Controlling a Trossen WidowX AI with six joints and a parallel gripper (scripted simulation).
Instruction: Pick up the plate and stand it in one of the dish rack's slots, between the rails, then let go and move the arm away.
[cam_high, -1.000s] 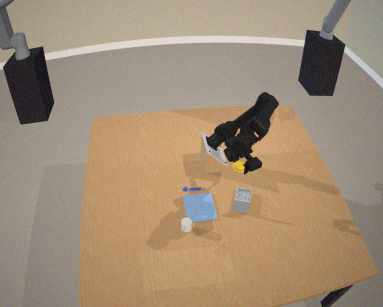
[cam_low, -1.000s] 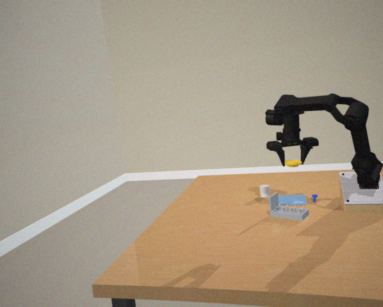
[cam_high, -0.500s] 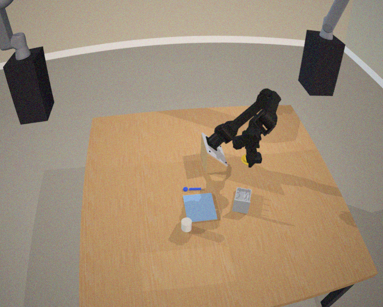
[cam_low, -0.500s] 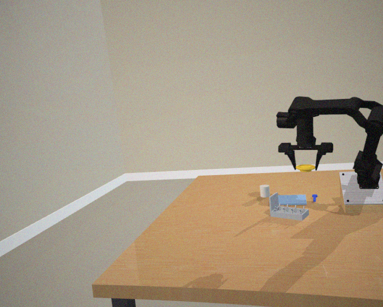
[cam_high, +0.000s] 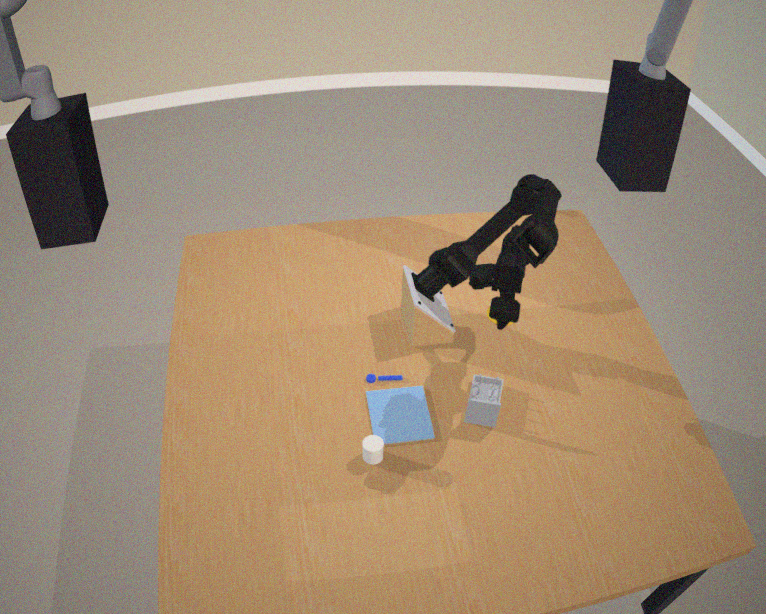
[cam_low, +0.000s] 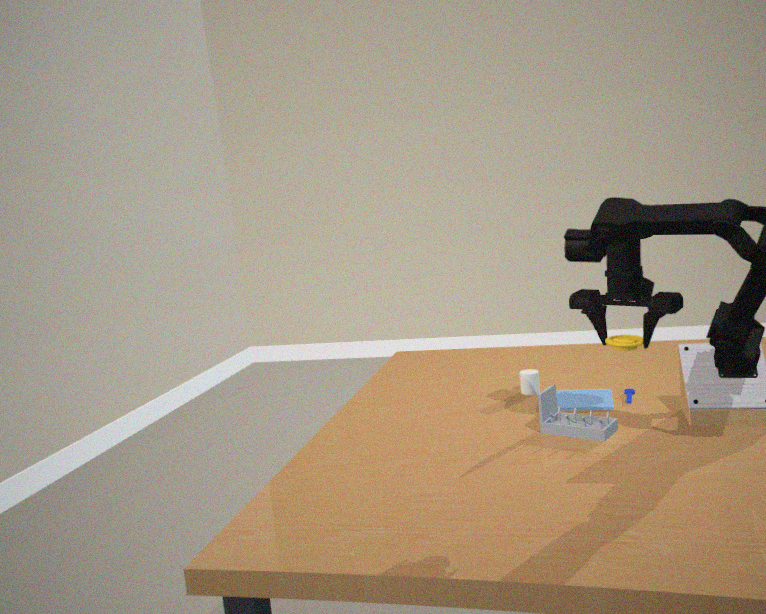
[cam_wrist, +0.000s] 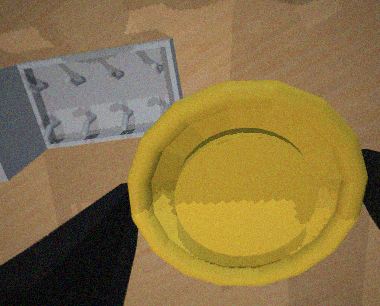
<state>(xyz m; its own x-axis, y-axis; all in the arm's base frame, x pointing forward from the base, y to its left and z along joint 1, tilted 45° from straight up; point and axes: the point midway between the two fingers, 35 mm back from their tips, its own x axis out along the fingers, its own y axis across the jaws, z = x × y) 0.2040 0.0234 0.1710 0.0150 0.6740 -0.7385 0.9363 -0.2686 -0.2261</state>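
Note:
The round yellow plate (cam_low: 624, 342) (cam_wrist: 245, 180) is held roughly level in the air, its dished face toward the wrist camera. In the top view only a thin yellow edge shows past the fingers. My gripper (cam_low: 625, 344) (cam_wrist: 240, 179) is shut on the plate, one finger at each side of its rim, pointing down. The small grey dish rack (cam_high: 484, 412) (cam_low: 575, 430) (cam_wrist: 20, 115) stands on the table, lower than the plate, with two rows of short pegs and a tall wall at one end. In the wrist view it lies up and left of the plate, whose rim hides one corner.
A light blue square (cam_high: 409, 434) (cam_low: 565, 399) lies beside the rack. A white cylinder (cam_high: 372, 449) (cam_low: 529, 381) stands at its corner. A small blue object (cam_high: 390, 377) (cam_low: 629, 394) lies between the square and the arm's pale base plate (cam_low: 700, 383).

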